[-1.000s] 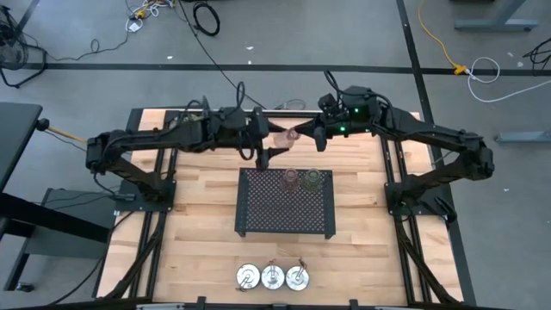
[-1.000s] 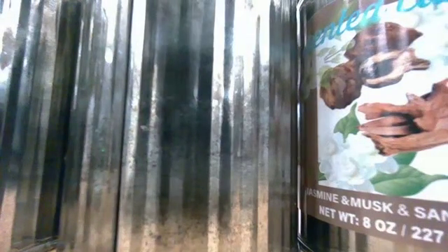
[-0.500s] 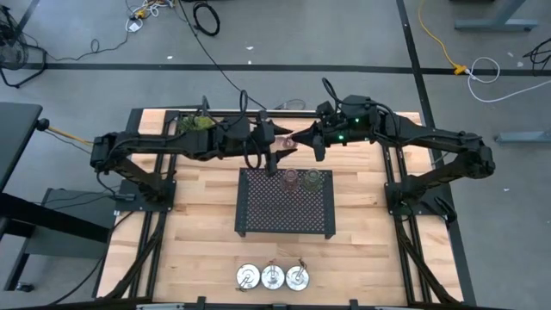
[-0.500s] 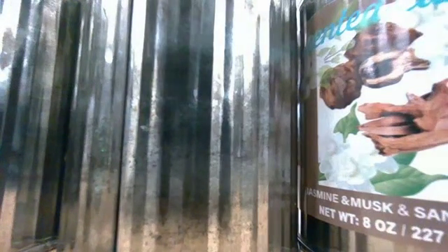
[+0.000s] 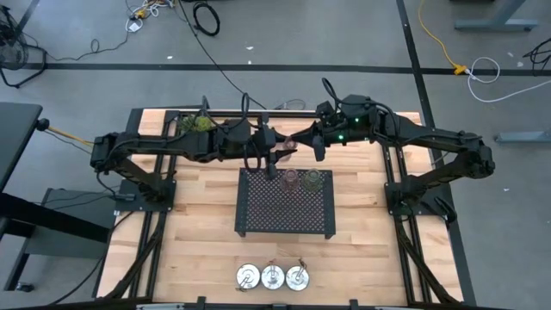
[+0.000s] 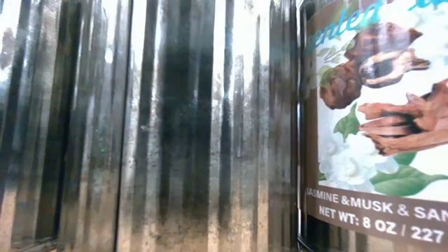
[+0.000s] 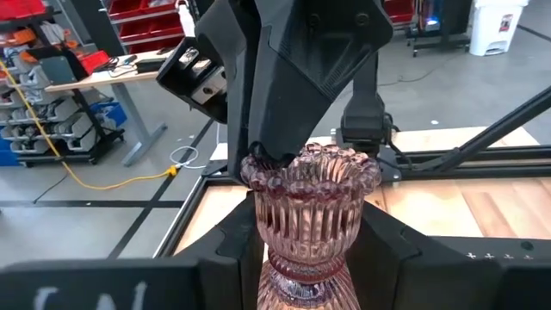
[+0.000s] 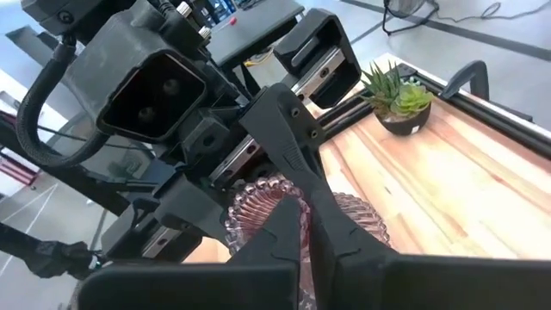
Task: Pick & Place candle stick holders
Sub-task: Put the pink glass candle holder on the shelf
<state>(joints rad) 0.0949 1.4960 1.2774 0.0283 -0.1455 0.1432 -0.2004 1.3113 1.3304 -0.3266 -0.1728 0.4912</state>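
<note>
Both my hands meet over the far counter. My left fingers (image 7: 310,258) and right fingers (image 8: 293,232) both hold the pink glass holder (image 7: 310,207). It is slippery and breakable, so I grip its ribbed sides.

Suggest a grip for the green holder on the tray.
Probably straight from above: the green holder stands upright on the tray, mouth up. Pinch its rim wall on the side away from the pink holder close beside it.

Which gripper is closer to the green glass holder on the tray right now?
Right. The right gripper is just behind the green glass holder; the left gripper is farther, beyond the pink holder beside it.
</note>
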